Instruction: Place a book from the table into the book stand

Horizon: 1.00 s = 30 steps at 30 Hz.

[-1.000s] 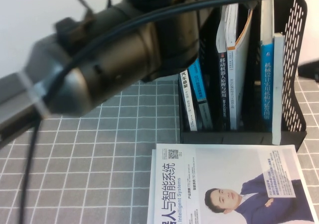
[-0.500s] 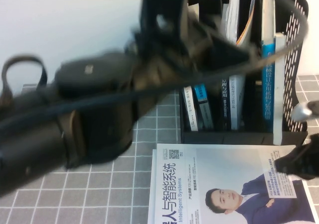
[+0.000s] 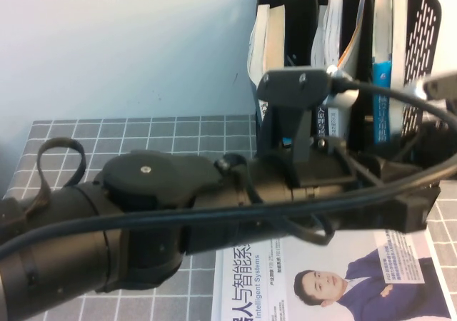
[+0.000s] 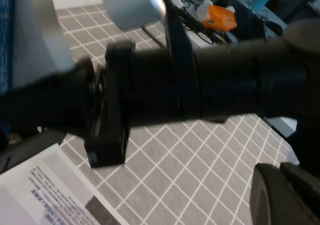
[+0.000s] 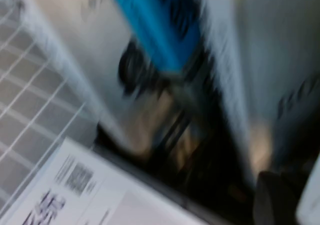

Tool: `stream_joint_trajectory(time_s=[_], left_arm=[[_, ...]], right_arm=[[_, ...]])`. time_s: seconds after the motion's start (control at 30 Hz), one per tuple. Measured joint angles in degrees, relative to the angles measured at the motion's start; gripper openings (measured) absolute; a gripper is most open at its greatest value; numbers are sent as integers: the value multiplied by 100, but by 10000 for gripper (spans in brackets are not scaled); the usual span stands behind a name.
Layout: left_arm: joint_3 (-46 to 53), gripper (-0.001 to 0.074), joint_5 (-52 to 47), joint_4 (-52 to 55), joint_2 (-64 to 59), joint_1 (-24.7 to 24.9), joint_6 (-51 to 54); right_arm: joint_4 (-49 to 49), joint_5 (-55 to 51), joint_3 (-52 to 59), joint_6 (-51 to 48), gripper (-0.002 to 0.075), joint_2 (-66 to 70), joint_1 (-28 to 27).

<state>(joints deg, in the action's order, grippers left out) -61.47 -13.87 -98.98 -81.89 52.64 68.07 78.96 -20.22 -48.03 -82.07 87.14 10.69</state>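
- Currently stretched across table from low left: left gripper, closed, nothing seen in it, raised in front of book stand.
- Right gripper close up against stand's right side; can't tell its state.
- Book (only white spine showing) upright in slot 3, just beside blue-spined book.
- White-covered book flat on table, partly under left arm.

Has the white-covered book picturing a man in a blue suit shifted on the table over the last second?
No. The white-covered book keeps its place below the black book stand.
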Motion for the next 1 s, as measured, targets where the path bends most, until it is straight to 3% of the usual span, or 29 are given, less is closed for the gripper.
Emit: stream_joint_trajectory(time_s=[0.37,0.53,0.77,1.0], left_arm=[[151,1,368,865,285,-181,124],[151,1,-464,1788,516,-626,-866],[163,1,-1850,3805,648,-952,-2822],[630,1,-1473,3993,212,-891,-3574]], right_arm=[[-274,30,-642,120,-3,0,0],[-1358,-76,-631,1080,-3,-40,-84],[-1611,-93,-695,1317,-3,-703,-481],[-1747,116,-741,1306,-3,-747,-516]])
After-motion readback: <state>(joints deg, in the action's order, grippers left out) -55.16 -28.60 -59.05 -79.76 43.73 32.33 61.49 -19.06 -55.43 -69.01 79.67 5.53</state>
